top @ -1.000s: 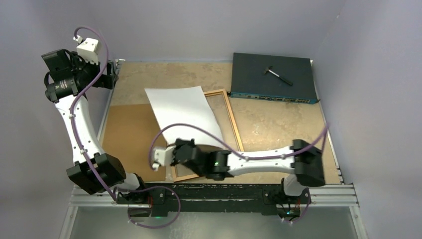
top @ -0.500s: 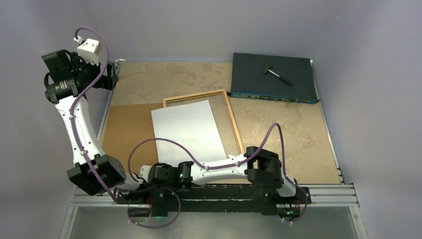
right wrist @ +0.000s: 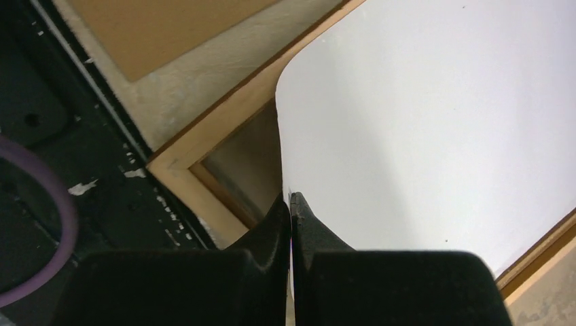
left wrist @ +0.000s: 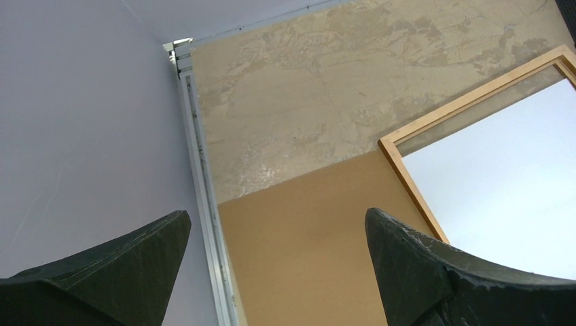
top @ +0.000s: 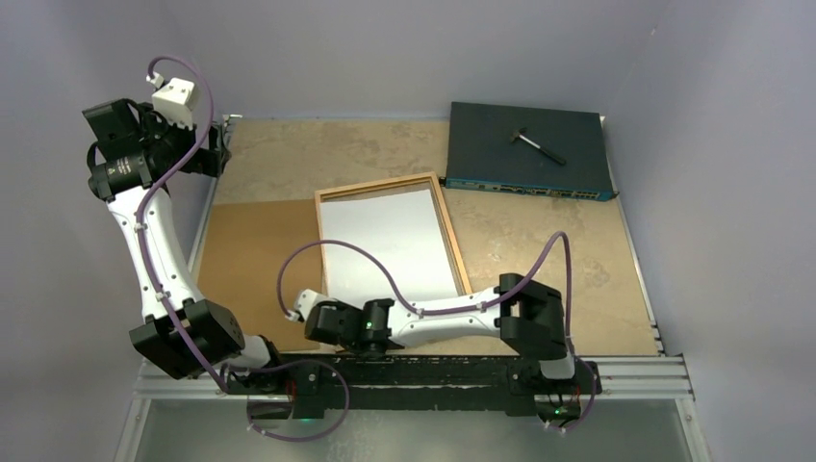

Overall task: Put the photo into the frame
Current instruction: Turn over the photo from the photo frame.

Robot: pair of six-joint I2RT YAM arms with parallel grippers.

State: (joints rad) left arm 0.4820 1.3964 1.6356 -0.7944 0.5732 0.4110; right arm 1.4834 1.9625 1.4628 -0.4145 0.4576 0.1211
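The photo (top: pixel 385 241) lies white back up inside the orange-brown wooden frame (top: pixel 377 184) at the table's middle. My right gripper (right wrist: pixel 291 200) is shut on the photo's (right wrist: pixel 421 115) near left edge, which curls up just above the frame's near left corner (right wrist: pixel 234 112). The picture side is hidden. My left gripper (left wrist: pixel 275 214) hangs open and empty, raised at the far left (top: pixel 207 149) above the table's left rail, apart from both the photo (left wrist: pixel 502 183) and the frame (left wrist: pixel 469 102).
A plain brown backing board (top: pixel 250 260) lies flat left of the frame. A dark electronics box (top: pixel 500 154) with a small black tool (top: pixel 534 142) on it sits at the back right. Purple walls close in both sides.
My right gripper drew the photo toward the near edge and then right. The photo turned from lying askew across the frame's left rail to lying square inside it. The left arm stayed put.
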